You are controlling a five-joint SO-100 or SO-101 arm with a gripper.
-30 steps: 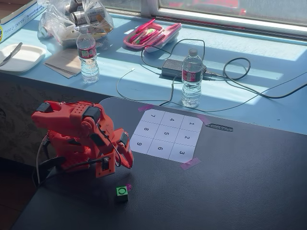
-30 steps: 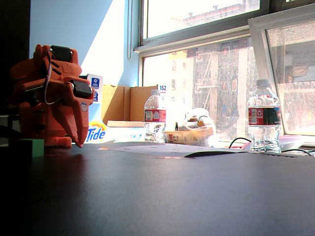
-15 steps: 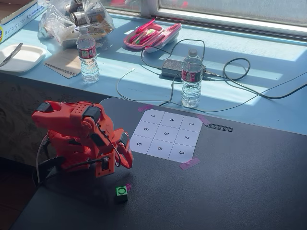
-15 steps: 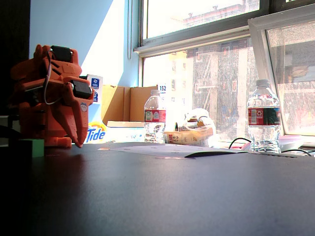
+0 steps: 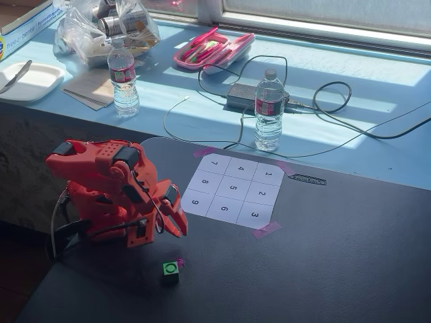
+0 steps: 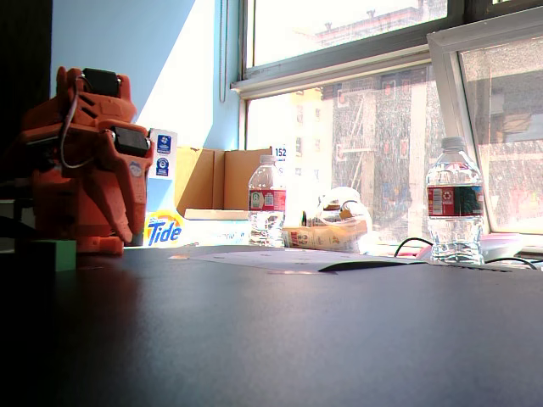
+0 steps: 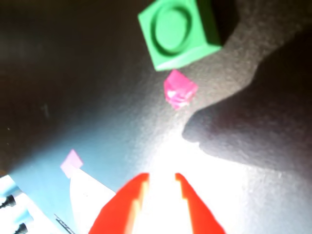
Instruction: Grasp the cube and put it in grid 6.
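Note:
A green cube point(image 5: 171, 270) with a round stud on top sits on the dark table near the front, with a small pink piece point(image 5: 180, 263) beside it. In the wrist view the cube point(image 7: 178, 33) lies at the top, the pink piece point(image 7: 180, 89) just below it. The orange gripper point(image 5: 176, 225) hangs above and behind the cube, apart from it. Its jaws point(image 7: 162, 178) stand a little apart with nothing between them. The white numbered grid sheet point(image 5: 232, 190) lies farther back; its square 6 point(image 5: 224, 209) is bare. In the low fixed view the cube point(image 6: 53, 253) sits left, below the arm point(image 6: 85, 161).
Two water bottles point(image 5: 269, 111) point(image 5: 123, 78), a power brick with cables point(image 5: 246, 97), a pink case point(image 5: 213, 49), a bag and a plate point(image 5: 30, 81) stand on the blue sill behind the table. Pink tape point(image 5: 266, 230) holds the sheet's corners.

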